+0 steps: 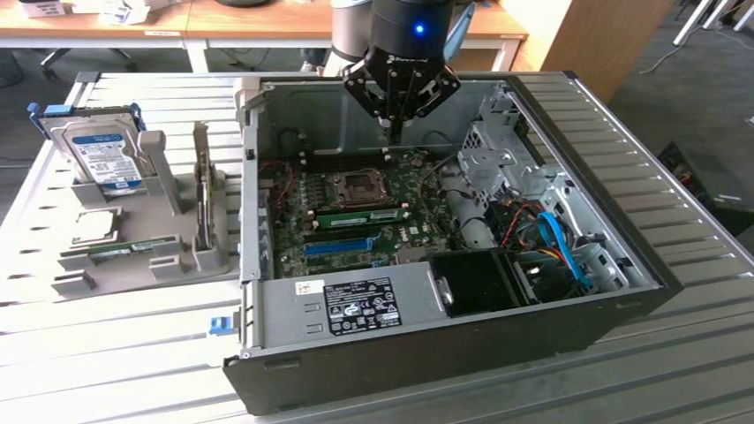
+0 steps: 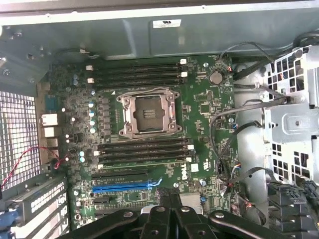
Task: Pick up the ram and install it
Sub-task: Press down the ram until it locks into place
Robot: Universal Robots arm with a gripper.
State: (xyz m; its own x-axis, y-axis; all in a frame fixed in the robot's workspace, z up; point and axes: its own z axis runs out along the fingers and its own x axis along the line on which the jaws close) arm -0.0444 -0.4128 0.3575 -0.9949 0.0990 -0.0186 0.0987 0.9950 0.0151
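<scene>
The gripper (image 1: 397,132) hangs over the far part of the open computer case (image 1: 613,291), its jaws clenched together with nothing between them, tips above the motherboard (image 1: 353,208) near the black memory slots (image 1: 342,159) just beyond the empty processor socket (image 1: 356,184). In the wrist view the same gripper (image 2: 169,191) shows its dark linkage and closed tips over the board, near the blue expansion slot (image 2: 124,188), with the socket (image 2: 148,115) flanked by two banks of slots. The ram (image 1: 359,215) appears to sit already in a slot on the near side of the socket, a green stick with a pale strip; in the wrist view it looks like the greenish strip (image 2: 144,163) along the lowest slot of that bank, though this is hard to confirm. Outside the case, on the exterior view's left, a grey holder (image 1: 177,256) carries the blue-labelled hard drive (image 1: 102,155) upright and a square processor chip (image 1: 94,225).
</scene>
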